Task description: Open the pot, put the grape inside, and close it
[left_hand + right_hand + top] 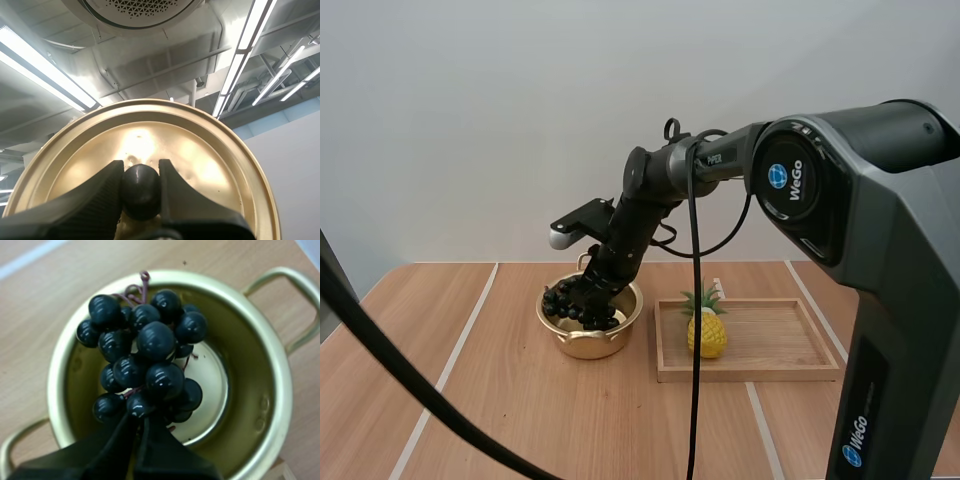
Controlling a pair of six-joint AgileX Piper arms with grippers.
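One pot (586, 347), one lid (210, 150), one bunch of grapes (150, 355), one wooden tray (770, 373) at the pot's three o'clock, one pineapple (707, 333) on that tray and one table (500, 400) are counted, and two grippers are tallied, the left gripper (141, 170) and the right gripper (139, 422).

High and close right wrist views both look down at the pot (588, 346); left wrist's faces upward.
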